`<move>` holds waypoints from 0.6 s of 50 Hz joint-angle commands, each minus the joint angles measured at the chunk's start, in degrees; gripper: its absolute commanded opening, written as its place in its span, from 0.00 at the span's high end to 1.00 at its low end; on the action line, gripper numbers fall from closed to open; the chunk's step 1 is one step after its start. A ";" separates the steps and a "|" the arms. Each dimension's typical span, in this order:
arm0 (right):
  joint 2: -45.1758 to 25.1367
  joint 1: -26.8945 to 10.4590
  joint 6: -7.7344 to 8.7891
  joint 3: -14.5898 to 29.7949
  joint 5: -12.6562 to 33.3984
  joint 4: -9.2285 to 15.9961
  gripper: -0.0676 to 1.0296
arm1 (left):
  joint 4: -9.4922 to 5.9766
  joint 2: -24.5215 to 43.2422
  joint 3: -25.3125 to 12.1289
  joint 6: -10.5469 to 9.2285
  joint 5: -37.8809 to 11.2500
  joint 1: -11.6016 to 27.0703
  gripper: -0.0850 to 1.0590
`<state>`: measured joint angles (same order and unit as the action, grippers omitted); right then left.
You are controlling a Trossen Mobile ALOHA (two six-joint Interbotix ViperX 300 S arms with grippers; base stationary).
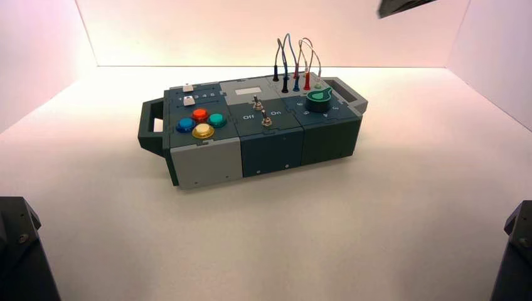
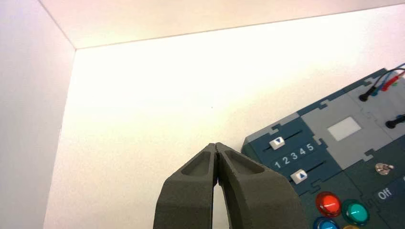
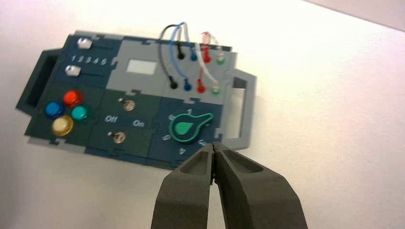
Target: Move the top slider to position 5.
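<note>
White and boxy, the top slider (image 2: 277, 142) sits at the low-number end of its dark teal track, in the box's far left corner as I look down on it. In my left wrist view its knob stands above the printed 1, and it carries a small dark triangle. The row below reads 1 2 3 4 5; position 5 (image 2: 310, 147) is the last digit, toward the grey panel, well along the track from the knob. A second white slider (image 2: 300, 176) sits under the digits, below about the 1 or 2.

Nearer me on that left section are four round buttons: red (image 1: 199, 114), teal (image 1: 216, 119), blue (image 1: 185, 124) and yellow (image 1: 202, 131). The middle section has a grey panel with a white rectangle (image 1: 248, 91), then two toggle switches (image 1: 262, 111) lettered "Off" and "On". On the right are a green knob (image 1: 320, 98) ringed by digits and looped wires (image 1: 295, 59) plugged into sockets.

The box (image 1: 207, 163) has a handle at each end and rests on a pale worktop (image 1: 351, 226) with open room on every side, walled at the back and flanks.

My left jaws (image 2: 217, 148) are pressed shut on nothing, hovering just off the box's left end, apart from the slider. My right jaws (image 3: 214, 148) are likewise closed and empty, above the box's near edge by the knob.
</note>
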<state>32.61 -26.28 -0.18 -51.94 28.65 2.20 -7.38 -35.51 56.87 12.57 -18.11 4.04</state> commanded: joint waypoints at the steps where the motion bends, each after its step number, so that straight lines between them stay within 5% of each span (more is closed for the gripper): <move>1: -2.20 -0.26 -0.09 3.43 1.23 0.18 0.96 | 0.09 1.41 -2.64 0.09 -1.14 -0.70 0.95; 15: -5.71 -1.49 -0.18 6.33 1.32 1.32 0.96 | -0.26 5.71 -5.27 -0.18 -7.56 -0.70 0.95; 30: -12.22 -7.21 -0.18 13.45 2.20 3.08 0.96 | -0.18 3.78 -5.54 -0.26 -8.96 -2.02 0.95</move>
<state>21.80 -32.08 -0.26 -42.01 30.76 4.57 -7.47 -30.67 53.00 12.39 -26.98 3.08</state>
